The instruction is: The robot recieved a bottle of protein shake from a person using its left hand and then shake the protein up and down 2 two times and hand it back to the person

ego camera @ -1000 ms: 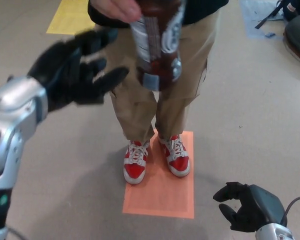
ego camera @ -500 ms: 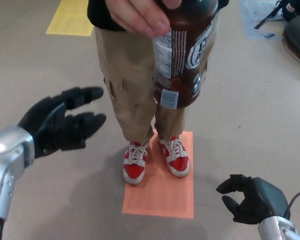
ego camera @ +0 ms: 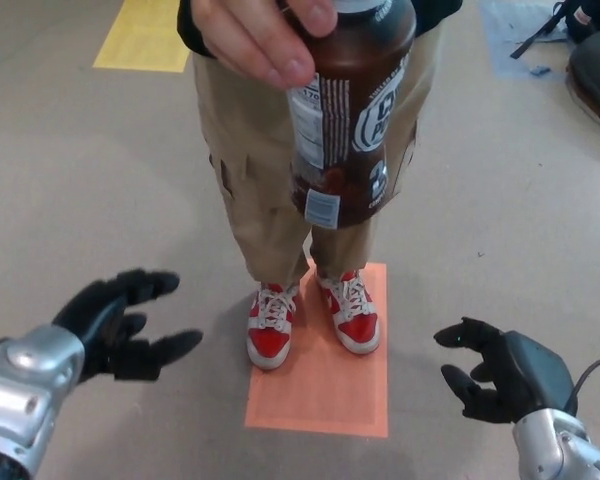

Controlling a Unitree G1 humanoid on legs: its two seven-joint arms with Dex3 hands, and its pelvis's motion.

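**Person holds the shake bottle high; both robot hands empty and low**

The protein shake bottle [ego camera: 345,120] is in the person's hand [ego camera: 255,35] at the top centre of the head view. The hand grips it near its top, with the fingers wrapped over the upper left side of the label. The bottle is dark brown with a white and brown label, and it hangs roughly upright, tilted slightly, in front of the person's tan cargo trousers [ego camera: 265,170]. Its cap is cut off by the top edge of the picture.

The robot's left hand [ego camera: 120,325] sits low at the left, well apart from the bottle and well below it. Its fingers are spread and it holds nothing; the thumb and fingers point toward the person's feet. The silver forearm behind it runs off the lower left corner.

The right hand [ego camera: 490,375] is at the lower right, also empty, with its fingers apart and loosely curled. A thin cable shows beside its wrist.

The person stands in red and white sneakers [ego camera: 310,320] with the heels on an orange floor mat [ego camera: 325,385]. The floor [ego camera: 500,200] is pale grey. A yellow mat [ego camera: 140,35] lies at the upper left, and dark objects sit at the upper right corner, too cropped to identify.
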